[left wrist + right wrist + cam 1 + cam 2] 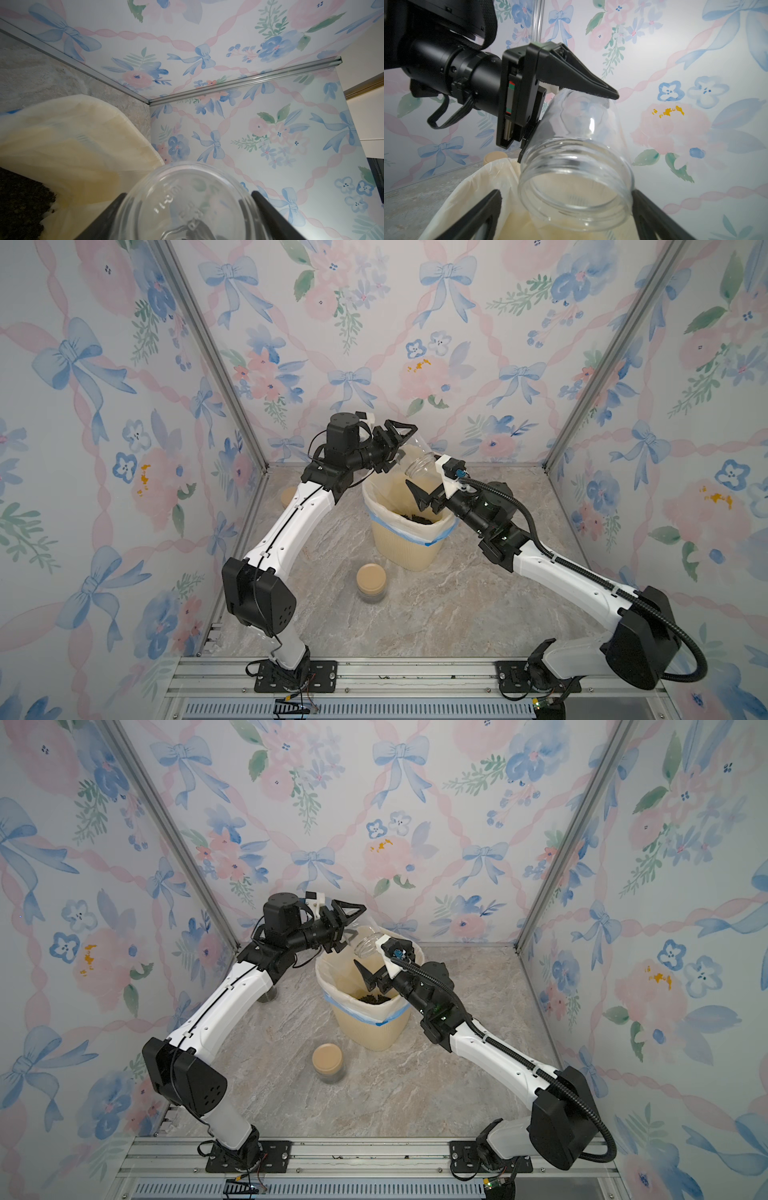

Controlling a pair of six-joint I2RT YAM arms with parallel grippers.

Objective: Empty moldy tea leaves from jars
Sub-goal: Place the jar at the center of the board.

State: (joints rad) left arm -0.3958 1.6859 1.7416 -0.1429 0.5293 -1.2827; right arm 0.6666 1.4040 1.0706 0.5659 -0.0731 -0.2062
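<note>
In both top views the left jaws clamp an empty clear jar (419, 464), tilted mouth-down over the cream bin (407, 547). Moldy tea leaves (415, 517) lie inside the bin, and the right jaws stand wide apart. Left wrist view: the jar's base sits between the clamped jaws. Right wrist view: its mouth hangs between parted jaws.

Left arm (286, 516), right arm (573, 585): white shells, black joint housings, black screwed base plates (324, 674). Right carries ribbed black conduit (590, 575) (left: thin loose wires). Left gripper (405, 443): black triangular fingers.
</note>
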